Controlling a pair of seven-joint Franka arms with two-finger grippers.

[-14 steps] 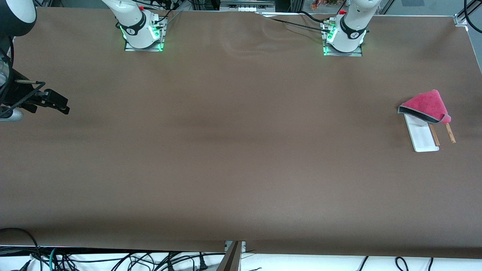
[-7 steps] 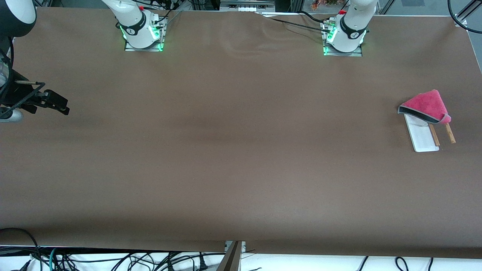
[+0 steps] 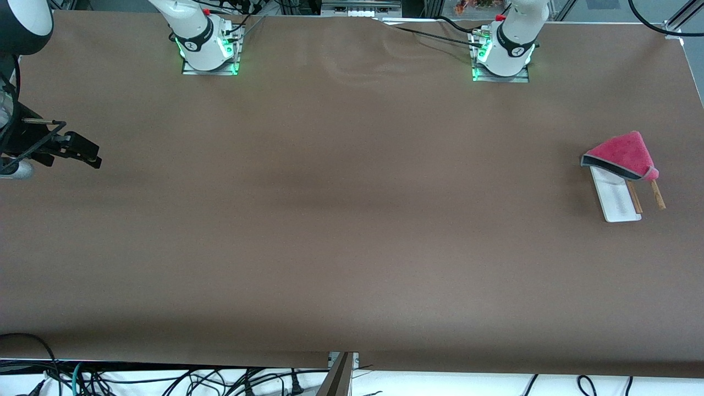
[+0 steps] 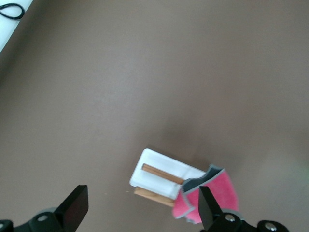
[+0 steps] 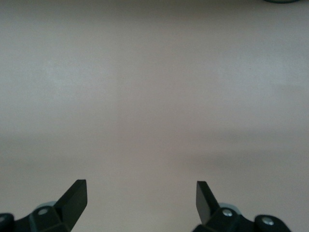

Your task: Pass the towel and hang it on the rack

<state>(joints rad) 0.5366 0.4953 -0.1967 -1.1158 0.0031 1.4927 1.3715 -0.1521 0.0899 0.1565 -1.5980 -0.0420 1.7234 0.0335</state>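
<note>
Where the brown table (image 3: pixel 352 231) runs nearest the front camera, its surface is bare, with a tangle of dark cables (image 3: pixel 165 379) hanging below its edge. Toward the left arm's end of the table stands the small rack (image 3: pixel 615 201), with a flat white rectangular base and 2 thin light-brown wooden rods (image 3: pixel 633 197). One end of the base lies nearer the front camera and is uncovered. Draped over the rack's farther end is the small soft towel (image 3: pixel 624 153), pink-red on its upper face, with a dark grey underside and grey edging showing along its lower fold. The cloth rests on the rods and covers their farther ends, while the nearer rod ends stick out from under it.

In the left wrist view the left gripper (image 4: pixel 140 209) hangs in the air over the rack and towel, its 2 dark fingers (image 4: pixel 75 207) spread wide apart and holding nothing. That gripper does not show in the front view.

At the right arm's end of the table, the right gripper (image 3: pixel 82 148) hangs over bare brown surface, well apart from the rack. Its 2 fingers (image 5: pixel 77 193) also stand wide apart and empty in the right wrist view.

Farthest from the front camera, the 2 white arm bases (image 3: pixel 209 47) stand along the table's edge with green lights glowing.
</note>
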